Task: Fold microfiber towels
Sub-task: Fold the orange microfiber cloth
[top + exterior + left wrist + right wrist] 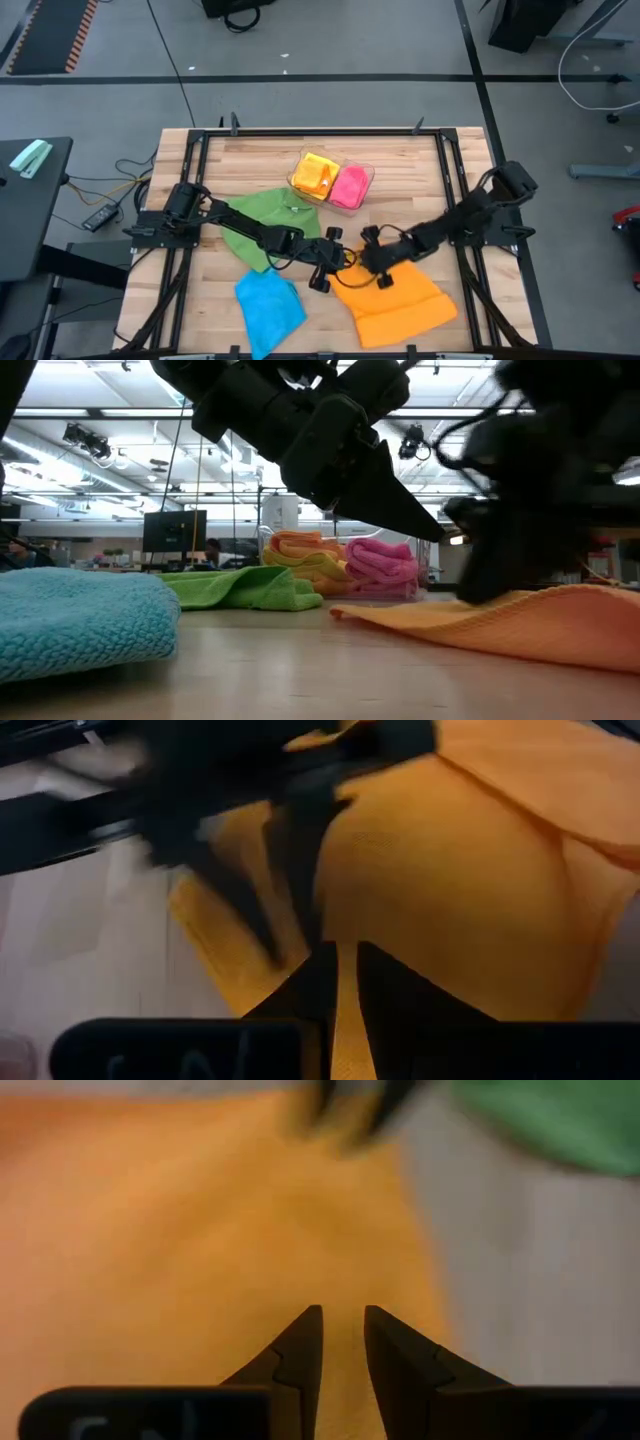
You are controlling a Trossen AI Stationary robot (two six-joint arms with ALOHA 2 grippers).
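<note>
An orange towel (400,305) lies spread on the table at the near right, and its left edge (340,612) rests flat on the wood. My left gripper (345,960) hovers over the towel's far-left corner. It points slantwise down, with only a narrow gap between its fingers and no cloth between them. My right gripper (342,1320) comes from the right, low over the same towel, also with a narrow gap. In the low view its blurred tips (490,590) reach down to the cloth; whether they touch it, I cannot tell.
A blue towel (270,305) lies at the near left, and a green towel (265,225) lies crumpled under the left arm. At the far middle a clear tray (368,172) holds folded yellow-orange (315,175) and pink (348,188) towels. Bare wood shows along the table's far edge.
</note>
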